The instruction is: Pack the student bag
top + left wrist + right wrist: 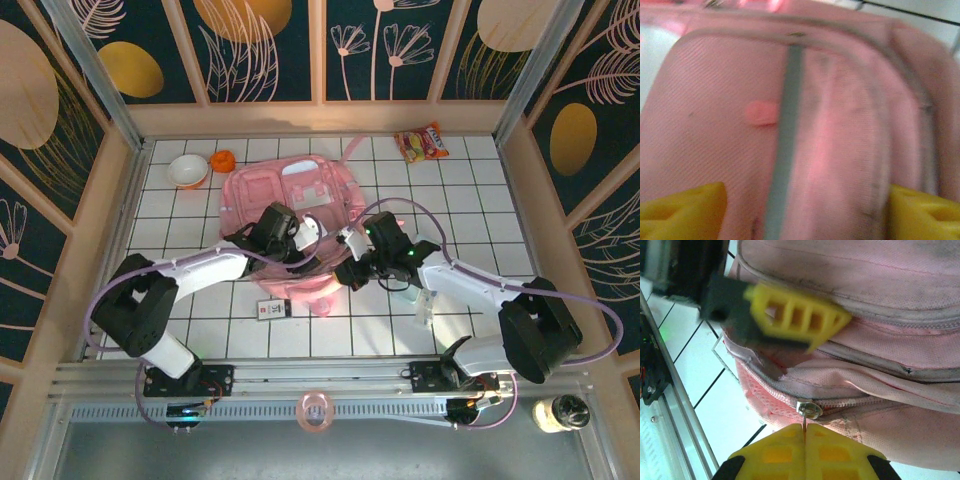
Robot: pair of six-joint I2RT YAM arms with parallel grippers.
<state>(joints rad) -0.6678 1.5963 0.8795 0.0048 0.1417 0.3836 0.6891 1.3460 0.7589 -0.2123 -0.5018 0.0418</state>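
The right pincer, clenched on the zipper pull, appears to be unzipping the student bag lying mid-way across the worktop, with the left pincer spread wide against its fabric; the next move calls for a steady pull along the zipper track.

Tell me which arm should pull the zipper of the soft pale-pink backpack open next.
Right. The right gripper is shut on the thin pull tab under the metal zipper ring of the soft pale-pink backpack, so it likely only has to pull. The left gripper is open over plain fabric.
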